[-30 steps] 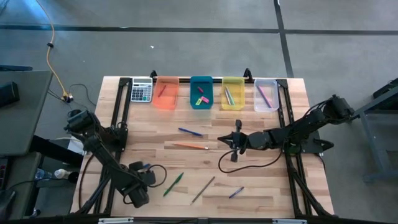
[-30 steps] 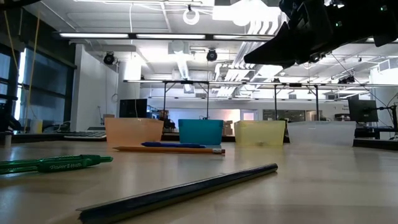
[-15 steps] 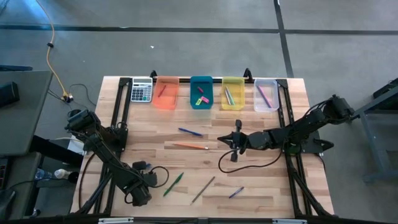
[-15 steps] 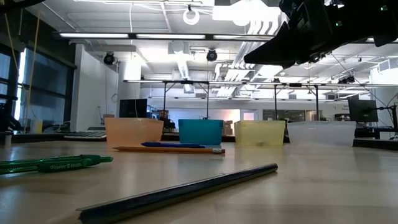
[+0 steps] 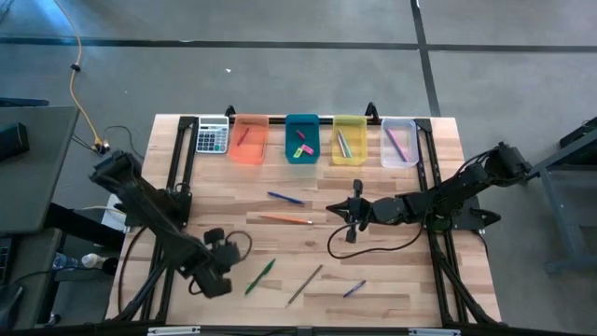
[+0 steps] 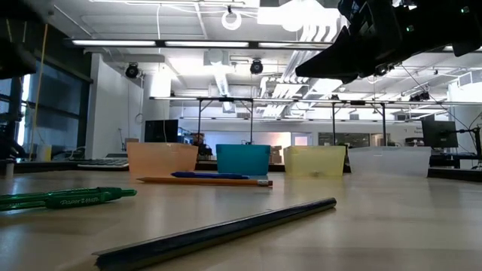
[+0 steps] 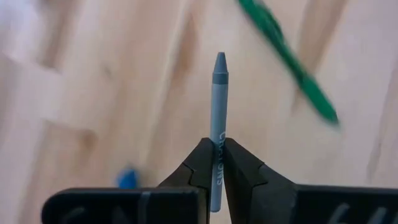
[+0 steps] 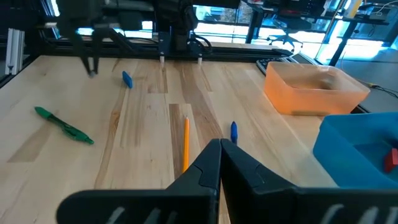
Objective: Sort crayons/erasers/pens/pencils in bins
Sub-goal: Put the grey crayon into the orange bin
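Bins stand in a row along the far edge of the table (image 5: 392, 196), beside a grey calculator (image 5: 213, 136): orange bin (image 5: 247, 141), teal bin (image 5: 301, 140), yellow bin (image 5: 349, 141), clear bin (image 5: 399, 144); you can see small pink and yellow-green erasers (image 5: 300, 147) inside the teal bin, and stick-shaped items in the other three.

Your left end effector (image 5: 220, 252) sits near the front left of the table; its fingers (image 7: 200, 163) are pressed together on a grey-blue crayon (image 7: 217, 124), which projects forward from between them, clear of the wood below; your right end effector (image 5: 352, 213) hangs over the table's middle right with its fingers pressed together on nothing.

Loose items lie well apart on the table: a green pen (image 5: 260, 276) near the left end effector; a dark pencil (image 5: 305, 284) beside it; an orange pencil (image 5: 285, 219) at centre; a blue pen (image 5: 284, 198) just behind that; a short blue-violet stick (image 5: 354, 289) near the front edge.
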Controlling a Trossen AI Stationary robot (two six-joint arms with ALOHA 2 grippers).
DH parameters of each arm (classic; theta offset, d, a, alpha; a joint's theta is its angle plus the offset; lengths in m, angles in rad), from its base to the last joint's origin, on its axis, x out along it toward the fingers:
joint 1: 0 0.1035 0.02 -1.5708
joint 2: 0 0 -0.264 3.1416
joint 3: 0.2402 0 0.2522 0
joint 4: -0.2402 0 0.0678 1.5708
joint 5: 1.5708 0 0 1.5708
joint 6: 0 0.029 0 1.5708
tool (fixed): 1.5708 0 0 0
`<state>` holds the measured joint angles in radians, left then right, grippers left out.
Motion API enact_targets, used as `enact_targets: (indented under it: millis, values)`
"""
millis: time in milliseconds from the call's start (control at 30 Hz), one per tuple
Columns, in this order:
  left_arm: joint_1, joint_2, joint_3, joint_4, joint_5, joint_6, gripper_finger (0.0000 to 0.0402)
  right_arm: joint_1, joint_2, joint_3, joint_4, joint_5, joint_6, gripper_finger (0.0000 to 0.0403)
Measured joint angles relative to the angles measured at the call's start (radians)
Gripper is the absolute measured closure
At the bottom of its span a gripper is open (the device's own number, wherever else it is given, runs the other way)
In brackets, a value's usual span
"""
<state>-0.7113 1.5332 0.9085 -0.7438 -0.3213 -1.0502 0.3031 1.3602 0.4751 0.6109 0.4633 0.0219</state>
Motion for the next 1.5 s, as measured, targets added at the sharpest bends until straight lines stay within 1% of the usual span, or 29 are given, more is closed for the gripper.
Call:
enact_targets:
  millis: [167, 367, 467, 600, 733, 900, 1067, 1200, 1367, 1500]
  values:
    - [0.111, -0.084, 0.001, -0.004, -0.121, 0.119, 0.0392, 0.0, 0.0, 0.0, 0.0, 0.0, 0.0, 0.0403]
    - [0.298, -0.171, 0.001, 0.002, -0.245, 0.315, 0.0392, 0.0, 0.0, 0.0, 0.0, 0.0, 0.002, 0.0403]
    - [0.401, -0.206, 0.001, 0.01, -0.271, 0.409, 0.0392, 0.0, 0.0, 0.0, 0.0, 0.0, 0.006, 0.0403]
    - [0.556, -0.233, 0.002, 0.016, -0.265, 0.531, 0.0392, 0.0, 0.0, 0.0, 0.0, 0.0, 0.006, 0.0403]
    - [0.723, -0.236, 0.015, 0.023, -0.238, 0.659, 0.0392, 0.0, 0.0, 0.0, 0.0, 0.0, 0.008, 0.0403]
    - [0.95, -0.236, 0.026, 0.12, -0.192, 0.855, 0.0392, 0.0, 0.0, 0.0, 0.0, 0.0, 0.027, 0.0403]
    - [1.188, -0.232, 0.027, 0.215, -0.098, 1.017, 0.0392, 0.001, 0.0, 0.0, 0.0, 0.0, 0.049, 0.0403]
    - [1.353, -0.196, 0.027, 0.274, 0.002, 1.099, 0.0392, 0.001, 0.0, 0.0, 0.001, 0.0, 0.058, 0.0403]
    - [1.503, -0.111, 0.027, 0.317, 0.11, 1.162, 0.0392, 0.001, 0.0, 0.0, 0.009, -0.001, 0.068, 0.0403]
    - [1.574, -0.027, 0.027, 0.341, 0.163, 1.192, 0.0392, 0.0, 0.0, 0.0, 0.026, -0.001, 0.068, 0.0403]
